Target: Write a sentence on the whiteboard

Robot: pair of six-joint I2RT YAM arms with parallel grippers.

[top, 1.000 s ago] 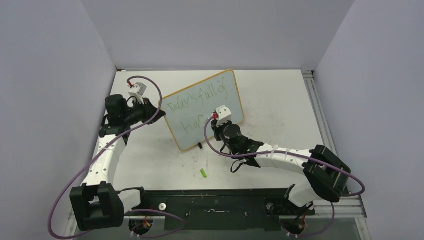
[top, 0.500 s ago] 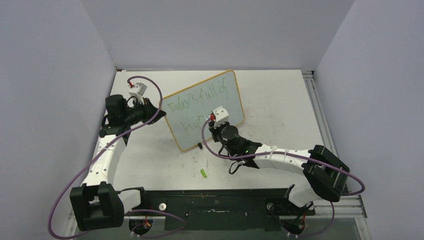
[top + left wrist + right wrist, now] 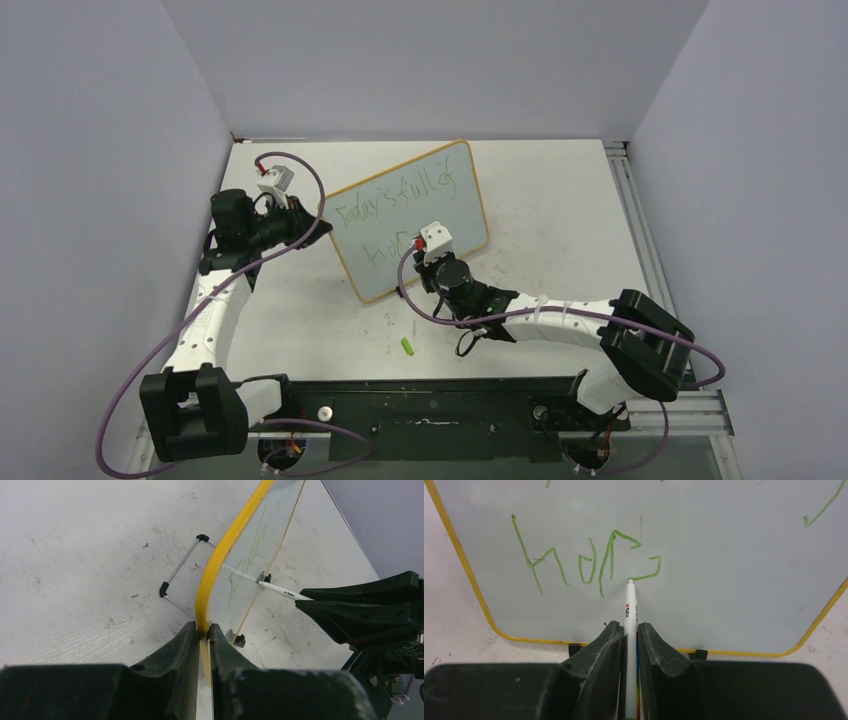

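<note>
The whiteboard point(image 3: 462, 215) stands tilted on the table, pale grey with a yellow frame point(image 3: 220, 550). The sentence point(image 3: 395, 197) is in thin green strokes on two lines; the lower line point(image 3: 589, 565) reads "hop" followed by a partial letter. My left gripper point(image 3: 204, 629) is shut on the board's left edge point(image 3: 326, 215). My right gripper point(image 3: 630, 626) is shut on a white marker point(image 3: 630, 605). The marker's tip touches the board at the end of the last green stroke. That same marker point(image 3: 280, 591) shows against the board's face in the left wrist view.
A small green cap point(image 3: 408, 346) lies on the table in front of the board. Two black clip feet point(image 3: 574, 649) point(image 3: 698, 654) hold the board's lower edge. A wire stand point(image 3: 182, 570) props it from behind. Grey walls enclose the table on three sides.
My right gripper has shifted left and toward the board's lower edge with the marker. The left arm and the board have not moved.
</note>
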